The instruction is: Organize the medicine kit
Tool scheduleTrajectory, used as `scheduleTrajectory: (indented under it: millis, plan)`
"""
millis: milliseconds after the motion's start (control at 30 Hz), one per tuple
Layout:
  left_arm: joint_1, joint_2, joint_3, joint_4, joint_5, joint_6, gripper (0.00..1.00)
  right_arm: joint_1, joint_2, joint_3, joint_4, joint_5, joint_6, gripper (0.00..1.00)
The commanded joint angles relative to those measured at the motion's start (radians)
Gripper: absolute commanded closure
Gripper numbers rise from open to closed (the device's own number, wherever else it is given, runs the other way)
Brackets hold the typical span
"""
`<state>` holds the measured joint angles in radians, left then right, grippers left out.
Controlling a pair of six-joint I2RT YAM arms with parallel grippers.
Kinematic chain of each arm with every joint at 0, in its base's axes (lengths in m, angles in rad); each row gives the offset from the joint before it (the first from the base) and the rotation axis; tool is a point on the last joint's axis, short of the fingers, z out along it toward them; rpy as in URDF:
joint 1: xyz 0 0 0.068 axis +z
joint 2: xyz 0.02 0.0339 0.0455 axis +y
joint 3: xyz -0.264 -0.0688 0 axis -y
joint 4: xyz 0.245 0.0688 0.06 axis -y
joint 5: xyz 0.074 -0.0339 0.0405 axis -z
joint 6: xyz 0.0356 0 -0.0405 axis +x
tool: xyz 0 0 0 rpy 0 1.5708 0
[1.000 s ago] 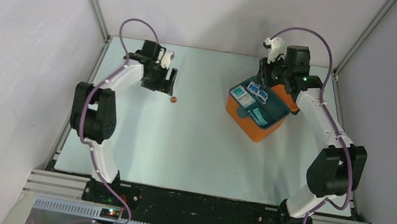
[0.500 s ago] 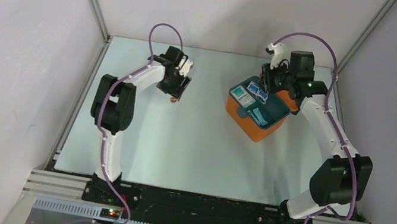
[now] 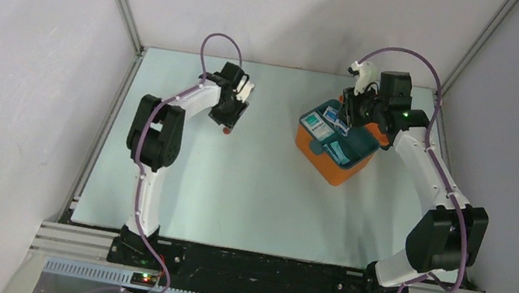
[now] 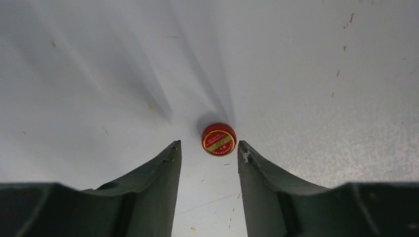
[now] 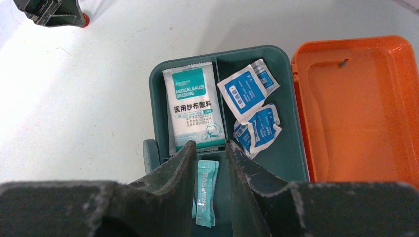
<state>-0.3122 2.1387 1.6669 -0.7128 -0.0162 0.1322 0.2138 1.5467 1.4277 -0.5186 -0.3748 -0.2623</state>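
Medicine kit (image 3: 323,159) sits on the surface (image 3: 249,192) with its orange lid (image 5: 363,108) flipped fully open, so the teal tray (image 5: 289,158) is exposed for loading from above.

Going left to right: well left of the kit, the left gripper (image 4: 209,148) is low over the surface. Its jaws are apart with nothing in them. A little red tin (image 4: 219,139) sits just past the tips, roughly in line with the gap. My guess is it's lining up to pinch the tin and bring it over to the kit. There's plenty of bare surface between the tin and the kit, so the trip across looks unobstructed. The tin is flat and low though, so the jaws would have to get right down to catch its edge.

At the kit, the right gripper (image 5: 208,144) hangs over one end of the tray, jaws parted only a little. A slim teal sachet (image 5: 205,192) shows through the gap. It looks to be lying in the tray rather than pinched, but I can't be totally sure.

A gauze packet (image 5: 192,111) fills the compartment farthest from the lid. The blue-white sachets (image 5: 249,111) share the one beside the lid, with some floor spare. With that arm parked over the kit, a drop-in from the left could get crowded.
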Motion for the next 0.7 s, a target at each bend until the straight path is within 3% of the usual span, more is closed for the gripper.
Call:
scheduleTrajectory:
  millis: [0,133,400,667]
  plan:
    - [-0.004,0.026,0.061,-0.004,-0.005,0.007,0.50,-0.002,-0.045,0.002,0.017,-0.011,0.009,0.67]
    - [-0.006,0.048,0.089,-0.023,-0.003,0.007,0.55,-0.001,-0.040,0.003,0.021,-0.006,0.013,0.67]
    - [-0.007,0.051,0.077,-0.037,0.008,0.008,0.55,0.001,-0.026,0.010,0.025,-0.005,0.011,0.67]
    - [-0.009,0.058,0.078,-0.052,0.009,0.013,0.66,0.003,-0.008,0.015,0.034,-0.008,0.012,0.67]
